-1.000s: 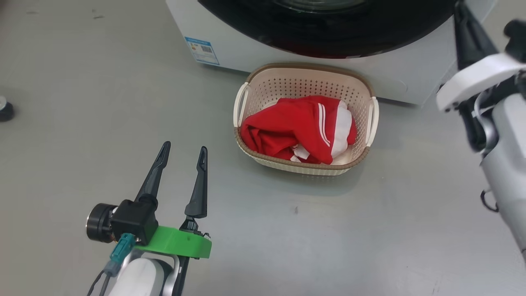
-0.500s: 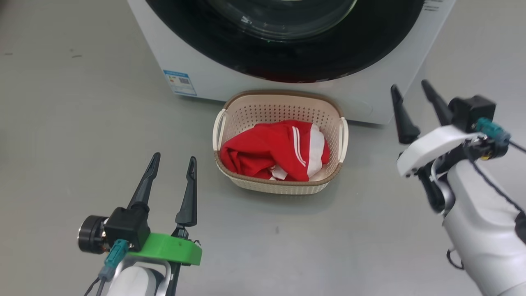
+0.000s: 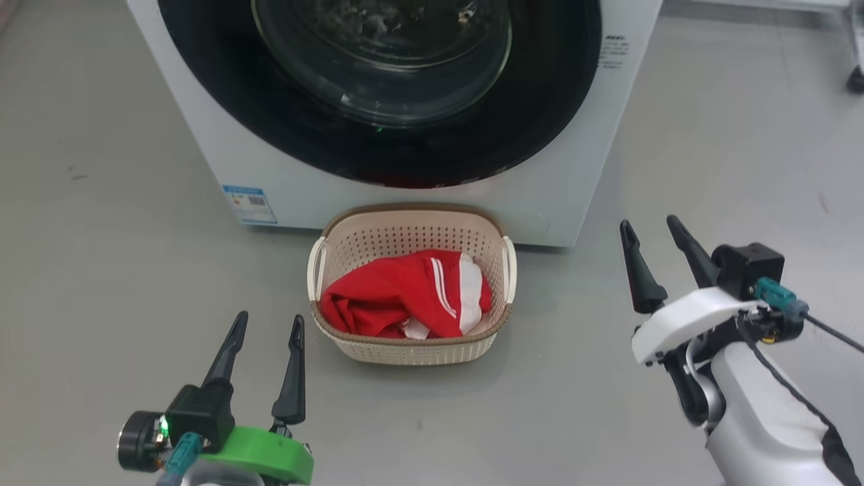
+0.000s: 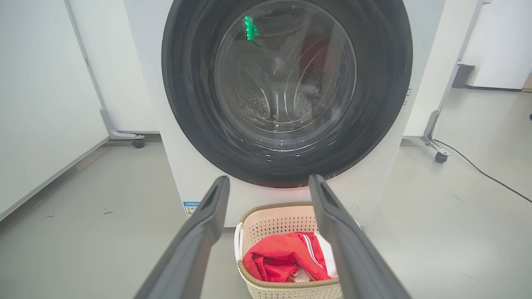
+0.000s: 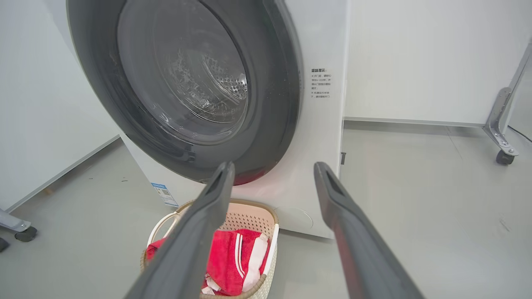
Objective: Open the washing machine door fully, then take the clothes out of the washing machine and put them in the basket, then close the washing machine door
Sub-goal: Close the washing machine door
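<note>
Clothes (image 3: pixel 398 304) lodged in basket (image 3: pixel 405 352): soft, light; to be pinched at raised fold. Left hand (image 3: pixel 269 317), right hand (image 3: pixel 648 223) spread, empty.

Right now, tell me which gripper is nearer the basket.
The left gripper, on the green mount: its tips show close beside the basket; the right gripper stands farther off.
</note>
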Tool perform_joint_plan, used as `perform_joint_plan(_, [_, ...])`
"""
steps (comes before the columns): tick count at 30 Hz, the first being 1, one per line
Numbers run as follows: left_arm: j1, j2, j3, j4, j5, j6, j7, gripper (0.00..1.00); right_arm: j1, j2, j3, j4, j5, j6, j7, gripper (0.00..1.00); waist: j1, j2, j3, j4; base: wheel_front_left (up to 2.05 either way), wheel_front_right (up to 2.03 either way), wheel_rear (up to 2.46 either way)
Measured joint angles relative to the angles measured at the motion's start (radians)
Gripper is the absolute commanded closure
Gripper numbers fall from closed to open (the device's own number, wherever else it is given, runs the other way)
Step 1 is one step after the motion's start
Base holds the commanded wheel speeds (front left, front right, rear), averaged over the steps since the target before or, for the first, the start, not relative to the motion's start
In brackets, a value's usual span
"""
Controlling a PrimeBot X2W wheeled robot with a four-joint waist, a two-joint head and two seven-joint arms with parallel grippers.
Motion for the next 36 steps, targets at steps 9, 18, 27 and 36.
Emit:
perform_joint_plan(9, [0.064,0.012,0.001,0.014,-0.005,0.0,0.0,0.0,0.149,0.012,-0.02,-0.084,-0.03,-0.034,0.0,0.0,0.0,0.0,-0.085,-0.058,0.0,0.0,0.0])
perform_joint_plan(18, [0.105,0.021,0.007,-0.007,-0.013,0.0,0.003,0.0,0.279,0.028,0.003,-0.16,-0.059,-0.054,0.0,0.0,0.0,0.0,-0.142,-0.121,0.0,0.0,0.0])
perform_joint_plan(27, [0.135,0.024,0.008,-0.026,-0.013,0.0,0.014,0.0,0.343,0.026,-0.015,-0.247,-0.07,-0.078,0.0,0.0,0.0,0.0,-0.159,-0.146,0.0,0.0,0.0])
perform_joint_plan(36, [0.143,0.023,0.001,-0.037,-0.013,0.002,0.029,0.0,0.39,0.016,-0.03,-0.313,-0.085,-0.087,0.0,0.0,0.0,0.0,-0.164,-0.151,0.0,0.0,0.0])
